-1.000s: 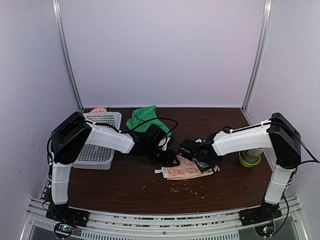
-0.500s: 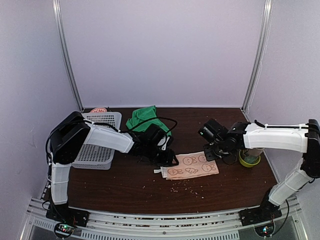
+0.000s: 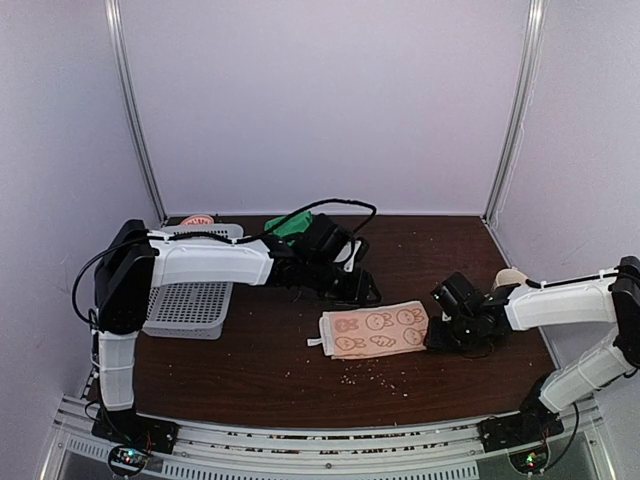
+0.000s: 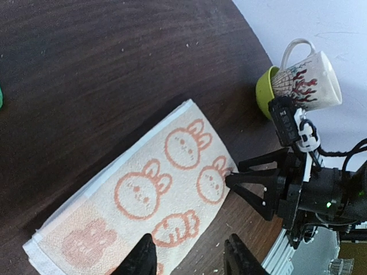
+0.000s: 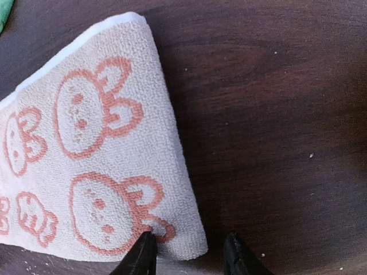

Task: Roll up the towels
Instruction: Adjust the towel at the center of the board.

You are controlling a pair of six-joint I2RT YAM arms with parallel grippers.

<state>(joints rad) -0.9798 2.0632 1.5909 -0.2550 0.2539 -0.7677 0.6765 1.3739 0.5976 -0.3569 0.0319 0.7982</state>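
The pinkish-beige towel (image 3: 375, 330) with orange rabbit figures lies flat on the brown table, and also shows in the left wrist view (image 4: 143, 195) and the right wrist view (image 5: 86, 160). My right gripper (image 3: 432, 335) is open and low at the towel's right edge, its fingertips astride a corner (image 5: 189, 252). My left gripper (image 3: 365, 292) hovers open and empty just behind the towel (image 4: 189, 258). The green towel (image 3: 290, 225) lies bunched at the back, mostly hidden by my left arm.
A white mesh basket (image 3: 195, 300) stands at the left with a pink item (image 3: 197, 219) behind it. A white mug (image 4: 307, 71) sits in a green bowl (image 4: 265, 91) at the right edge. Crumbs dot the table in front of the towel.
The beige towel went from rumpled under my right gripper to flat. My right gripper lifted away to the back, then came down at the towel's right edge. My left gripper moved back and right.
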